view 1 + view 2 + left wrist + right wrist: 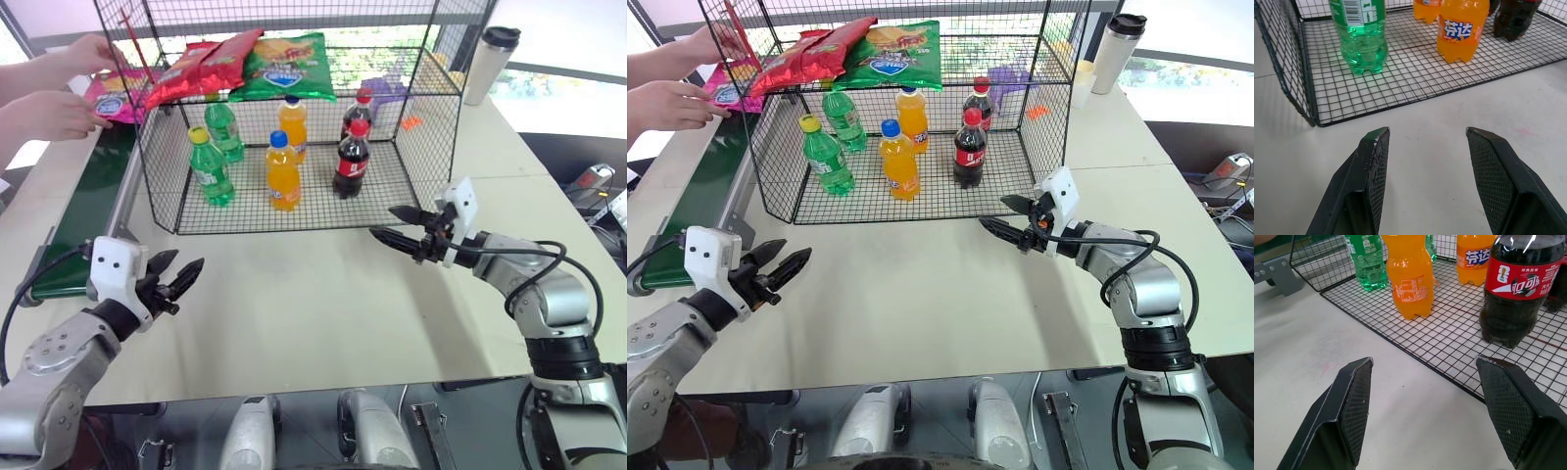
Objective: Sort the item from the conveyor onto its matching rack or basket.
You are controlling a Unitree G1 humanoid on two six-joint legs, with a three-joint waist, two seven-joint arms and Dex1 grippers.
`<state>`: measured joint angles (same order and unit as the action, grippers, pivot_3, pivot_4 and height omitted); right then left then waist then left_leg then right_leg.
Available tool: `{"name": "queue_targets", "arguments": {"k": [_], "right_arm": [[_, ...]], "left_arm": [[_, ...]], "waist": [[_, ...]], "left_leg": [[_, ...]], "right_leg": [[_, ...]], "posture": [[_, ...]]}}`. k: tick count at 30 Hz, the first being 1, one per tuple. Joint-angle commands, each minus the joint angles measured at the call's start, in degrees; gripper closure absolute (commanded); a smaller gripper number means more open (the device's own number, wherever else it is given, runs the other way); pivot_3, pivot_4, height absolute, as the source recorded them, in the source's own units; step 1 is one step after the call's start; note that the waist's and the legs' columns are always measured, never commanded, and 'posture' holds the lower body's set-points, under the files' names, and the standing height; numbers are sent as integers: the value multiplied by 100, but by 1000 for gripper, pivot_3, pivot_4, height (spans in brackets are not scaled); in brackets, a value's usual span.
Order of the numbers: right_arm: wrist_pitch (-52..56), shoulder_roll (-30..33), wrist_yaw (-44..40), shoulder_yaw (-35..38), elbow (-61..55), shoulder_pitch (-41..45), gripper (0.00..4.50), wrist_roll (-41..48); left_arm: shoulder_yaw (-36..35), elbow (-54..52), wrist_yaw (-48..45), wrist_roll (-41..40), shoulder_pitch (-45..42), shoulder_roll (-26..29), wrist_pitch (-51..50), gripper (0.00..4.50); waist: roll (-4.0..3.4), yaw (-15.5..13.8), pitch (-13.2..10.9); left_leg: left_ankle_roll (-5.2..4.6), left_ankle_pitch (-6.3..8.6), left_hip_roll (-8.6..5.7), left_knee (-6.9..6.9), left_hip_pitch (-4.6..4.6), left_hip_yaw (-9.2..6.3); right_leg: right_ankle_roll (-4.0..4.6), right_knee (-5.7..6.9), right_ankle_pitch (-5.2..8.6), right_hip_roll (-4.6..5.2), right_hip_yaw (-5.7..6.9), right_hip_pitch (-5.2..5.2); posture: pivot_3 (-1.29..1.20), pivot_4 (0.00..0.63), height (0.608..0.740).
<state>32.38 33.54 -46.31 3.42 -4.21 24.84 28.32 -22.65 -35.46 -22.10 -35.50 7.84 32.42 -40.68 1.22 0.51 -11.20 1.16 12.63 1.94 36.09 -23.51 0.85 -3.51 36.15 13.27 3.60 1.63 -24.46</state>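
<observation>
At the conveyor's (83, 211) far end, pink chip bag (116, 98) under a person's hands (69, 113).

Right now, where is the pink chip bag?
The pink chip bag lies at the far end of the conveyor, left of the wire cage, under a person's hands.

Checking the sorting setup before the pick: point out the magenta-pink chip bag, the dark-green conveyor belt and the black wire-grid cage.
Glossy magenta-pink chip bag (116, 101): left eye view, on its printed face beside the person's hands.
Dark-green conveyor belt (86, 211): left eye view, on the bare belt surface.
Black wire-grid cage (294, 213): left eye view, on its lower wire floor.
</observation>
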Motion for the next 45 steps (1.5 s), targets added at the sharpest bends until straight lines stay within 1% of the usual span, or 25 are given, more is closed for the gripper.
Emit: {"name": "queue_targets", "arguments": {"k": [1, 12, 19, 22, 24, 25, 26, 28, 30, 31, 34, 36, 38, 41, 45], "right_arm": [[-73, -32, 28, 68, -194, 70, 1079, 11], [-120, 9, -25, 26, -72, 161, 1079, -36], [-105, 10, -185, -2, 138, 393, 1079, -59], [-12, -52, -252, 44, 205, 560, 1079, 61], [83, -86, -361, 64, 256, 728, 1079, 197], [149, -101, -452, 67, 294, 830, 1079, 289], [202, -142, -580, 30, 352, 970, 1079, 373], [267, -224, -779, -94, 456, 1227, 1079, 440], [335, -334, -844, -203, 526, 1440, 1079, 453], [397, -412, -896, -256, 556, 1555, 1079, 491], [640, -516, -962, -501, 619, 1830, 1079, 425], [593, -648, -1017, -653, 672, 2001, 1079, 359], [439, -790, -1107, -808, 674, 2099, 1079, 284], [325, -1038, -1183, -1029, 629, 2200, 1079, 214], [264, -1270, -1184, -1181, 522, 2218, 1079, 170]], "left_arm": [[25, -85, 24, 70, -50, 15, 106, 1919], [10, -240, 86, 96, 69, -26, 74, 1919], [-290, -531, 212, 24, 249, 12, 31, 1919], [-585, -689, 203, 32, 285, 164, 24, 1919], [-968, -830, 107, 284, 314, 567, 75, 1919], [-1261, -872, 23, 554, 376, 886, 148, 1919], [-1675, -868, -247, 1141, 692, 1355, 391, 1919], [-2407, -712, -747, 2324, 1466, 1954, 1084, 1919], [-2897, -423, -1073, 3140, 2174, 2082, 1896, 1919], [-3132, -208, -1158, 3508, 2518, 2017, 2355, 1919], [-3614, 341, -1194, 4267, 3204, 1712, 3594, 1919], [-3839, 681, -932, 4883, 3586, 1498, 4564, 1919], [-3920, 939, -632, 5376, 3813, 1330, 5300, 1919], [-3909, 1311, -170, 5944, 3980, 1122, 6060, 1919], [-3720, 1580, 161, 6328, 4037, 874, 6523, 1919]], "waist": [[0, 1, 0], [0, 4, 0], [0, 5, 0], [0, 8, 0], [1, 11, -1], [1, 11, -1], [3, 14, -2], [10, 66, -2], [-8, 61, 2], [-11, 56, 2], [-11, 49, 1], [-9, 32, 1], [-9, 17, 2], [-5, 14, 5], [-4, 39, 5]], "left_leg": [[0, 0, 0, 0, 0, 0], [0, 0, 0, 0, 0, 0], [0, 0, 0, 0, 0, 0], [0, 0, 0, -1, 0, 0], [0, 0, 1, 0, 1, -1], [0, 0, 1, -1, 0, -1], [0, 0, 1, -1, 0, -1], [0, 0, 3, -4, -1, 1], [-4, 3, 5, -17, 1, 21], [-5, 4, 5, -20, 2, 28], [1, 10, 10, -26, 0, 31], [12, 16, 18, -25, -7, 33], [18, 20, 28, -20, -18, 33], [19, 21, 40, -12, -44, 38], [19, 20, 52, -5, -81, 51]], "right_leg": [[0, 0, 0, 0, 0, 0], [0, 0, 0, 0, 0, 0], [0, 0, 0, 0, 0, 0], [0, 0, 0, 0, 0, 0], [0, 1, 0, -1, 0, 0], [0, 0, 0, -2, 1, -1], [1, 0, 0, -2, 1, -1], [1, 1, 0, -4, 0, -10], [5, -6, -2, 0, -6, -18], [5, -7, -1, 3, -10, -22], [7, -11, 0, 5, -10, -30], [7, -12, 0, 9, -10, -38], [8, -13, -1, 13, -10, -49], [11, -12, -3, 17, -9, -75], [17, -12, -8, 16, -7, -100]], "posture": [[0, 150, 740], [0, 150, 740], [0, 150, 740], [0, 150, 740], [0, 150, 740], [0, 150, 740], [0, 150, 740], [0, 150, 740], [0, 150, 740], [0, 150, 740], [0, 150, 740], [0, 150, 740], [0, 150, 740], [0, 150, 740], [0, 150, 740]]}}
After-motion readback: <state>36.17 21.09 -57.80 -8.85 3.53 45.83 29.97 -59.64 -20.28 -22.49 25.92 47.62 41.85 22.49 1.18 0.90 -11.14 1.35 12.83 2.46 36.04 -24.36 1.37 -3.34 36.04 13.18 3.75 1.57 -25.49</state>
